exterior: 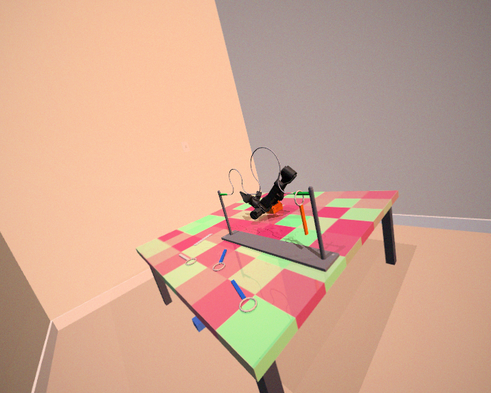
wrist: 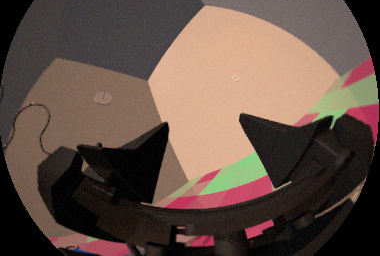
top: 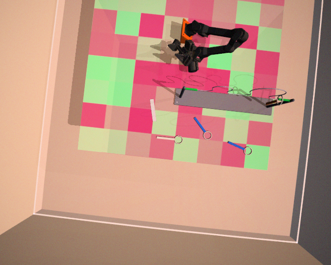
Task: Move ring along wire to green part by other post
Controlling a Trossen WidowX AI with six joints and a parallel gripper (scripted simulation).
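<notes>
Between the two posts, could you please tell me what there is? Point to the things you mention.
The thin grey wire (top: pixel 231 87) (exterior: pixel 265 147), winding in loops, and the grey base board (top: pixel 225 102) (exterior: pixel 275 249) below; the exterior view shows both.

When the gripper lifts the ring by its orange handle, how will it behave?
The orange handle looks straight, so probably stiff. It hangs freely below the ring, so it may swing if pushed. Being slim, it is perhaps light.

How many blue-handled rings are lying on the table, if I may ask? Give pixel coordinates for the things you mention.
2. One blue-handled ring (top: pixel 200 124) (exterior: pixel 222 256) lies nearer the grey base plate (top: pixel 222 101) (exterior: pixel 275 250); the other (top: pixel 236 145) (exterior: pixel 237 289) lies farther out, near a table corner. None appears hidden.
</notes>
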